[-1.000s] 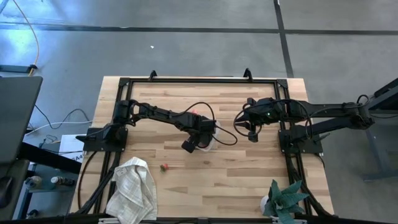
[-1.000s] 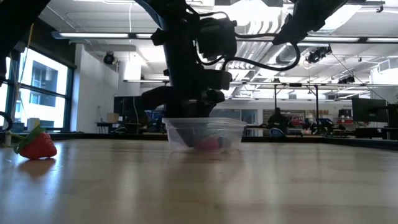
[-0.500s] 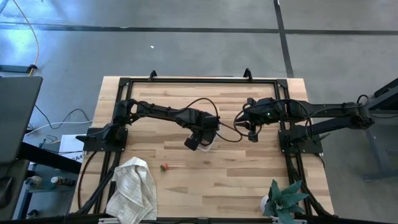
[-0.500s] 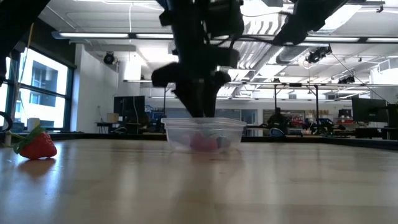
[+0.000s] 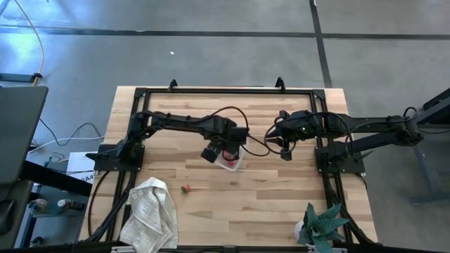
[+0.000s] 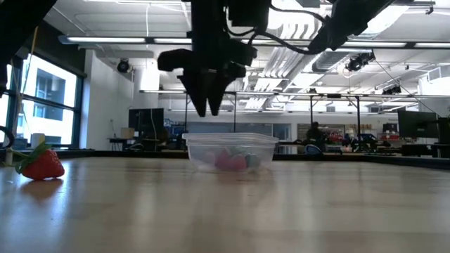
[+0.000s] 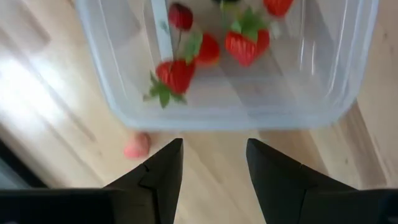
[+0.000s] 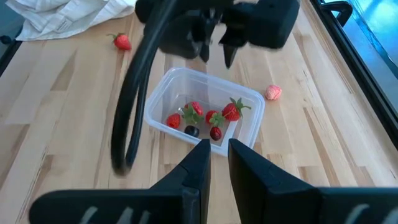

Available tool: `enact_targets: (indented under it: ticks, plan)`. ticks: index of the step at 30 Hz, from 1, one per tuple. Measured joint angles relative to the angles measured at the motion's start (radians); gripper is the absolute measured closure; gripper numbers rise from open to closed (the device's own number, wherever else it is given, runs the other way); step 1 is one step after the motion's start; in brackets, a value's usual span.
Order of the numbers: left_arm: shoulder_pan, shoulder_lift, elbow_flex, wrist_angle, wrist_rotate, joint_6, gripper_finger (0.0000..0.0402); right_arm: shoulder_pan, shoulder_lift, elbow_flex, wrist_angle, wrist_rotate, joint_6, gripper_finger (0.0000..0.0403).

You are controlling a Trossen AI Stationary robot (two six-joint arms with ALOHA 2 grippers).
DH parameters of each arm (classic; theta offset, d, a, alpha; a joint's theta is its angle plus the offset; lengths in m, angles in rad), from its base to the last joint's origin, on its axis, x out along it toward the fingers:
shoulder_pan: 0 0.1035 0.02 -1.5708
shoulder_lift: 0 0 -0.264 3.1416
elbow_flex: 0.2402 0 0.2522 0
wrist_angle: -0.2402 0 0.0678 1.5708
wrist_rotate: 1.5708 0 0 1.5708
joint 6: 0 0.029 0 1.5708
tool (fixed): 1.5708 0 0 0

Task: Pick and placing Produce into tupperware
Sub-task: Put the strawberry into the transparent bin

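The clear tupperware [image 5: 230, 162] [image 6: 230, 151] [image 8: 160, 94] stands on its base mid-table. Several red strawberries and a dark piece [image 7: 245, 42] [image 8: 211, 117] lie inside. One strawberry [image 5: 185, 188] [image 6: 41, 163] [image 8: 122, 42] rests on the wood nearer the cloth, and a pink piece [image 7: 137, 146] [image 8: 272, 93] lies just beside the container. My left gripper [image 5: 222, 150] [image 6: 209, 105] [image 7: 212, 146] hangs open and empty above the container's rim, fingers pointing down. My right gripper [image 5: 283, 153] [image 8: 216, 148] waits shut to the container's right, above the table.
A crumpled white cloth [image 5: 149, 211] lies at the table's near left corner. A teal leafy plant [image 5: 322, 225] stands at the near right corner. Black frame rails [image 5: 225, 90] border the table. The left arm's cable [image 8: 134, 112] loops close to the container.
My left gripper dipped down to the tupperware, then rose clear above its rim and drew a little toward the table's far edge. The loose strawberry and the pink piece stayed where they were.
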Motion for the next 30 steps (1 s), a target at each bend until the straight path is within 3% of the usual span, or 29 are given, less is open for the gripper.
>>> enact_targets:
  ticks: [11, 16, 22, 30]
  plan:
    - [0.0, -0.126, 0.0, -0.065, -0.049, -0.053, 0.0236, 0.0, 0.0, 0.0, 0.0, 0.0, 0.001, 0.0356]
    - [0.0, -0.194, 0.0, -0.075, 0.022, -0.118, 0.0236, 0.0, 0.0, 0.0, 0.0, 0.0, 0.001, 0.0356]
    - [-0.016, -0.253, 0.0, -0.183, 0.101, -0.264, 0.0236, 0.0, 0.0, 0.0, 0.0, 0.0, 0.0, 0.0356]
    - [-0.101, -0.319, -0.001, -0.316, 0.1, -0.518, 0.0236, 0.0, 0.0, 0.0, 0.0, 0.0, 0.001, 0.0356]
